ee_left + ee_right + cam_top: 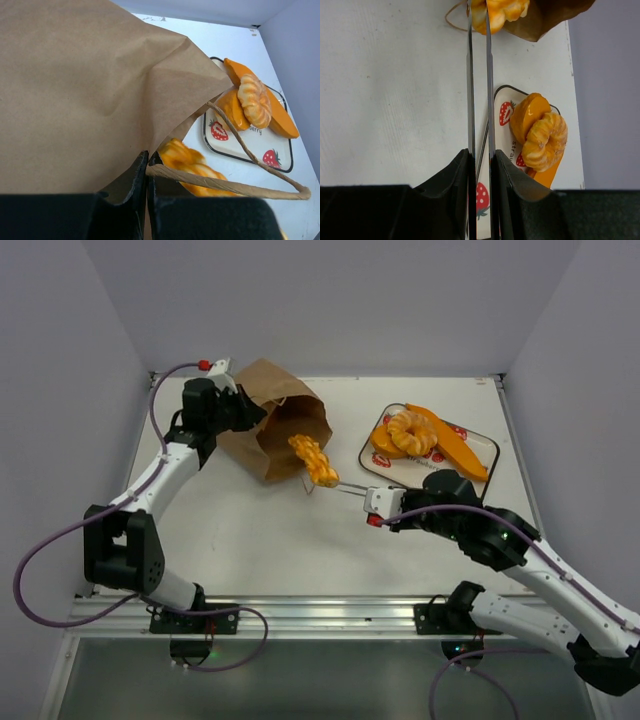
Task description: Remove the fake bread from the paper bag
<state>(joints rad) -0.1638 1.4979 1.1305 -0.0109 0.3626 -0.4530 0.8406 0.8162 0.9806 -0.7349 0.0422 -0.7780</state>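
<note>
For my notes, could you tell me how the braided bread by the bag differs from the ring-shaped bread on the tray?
The braided bread is elongated, the ring-shaped bread round. The braided bread is pinched by the right end effector; the ring-shaped bread rests untouched on the tray. Both look golden.

The table's (270,540) near half lies open; paper bag (262,405) and tray (398,470) block the far side.

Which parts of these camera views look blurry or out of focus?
Left wrist: the twisted bread by the paper bag is soft, the strawberry plate sharper. Right wrist: the ring-shaped bread is crisp. Top external: even light, no glare, faint shadows.
</note>
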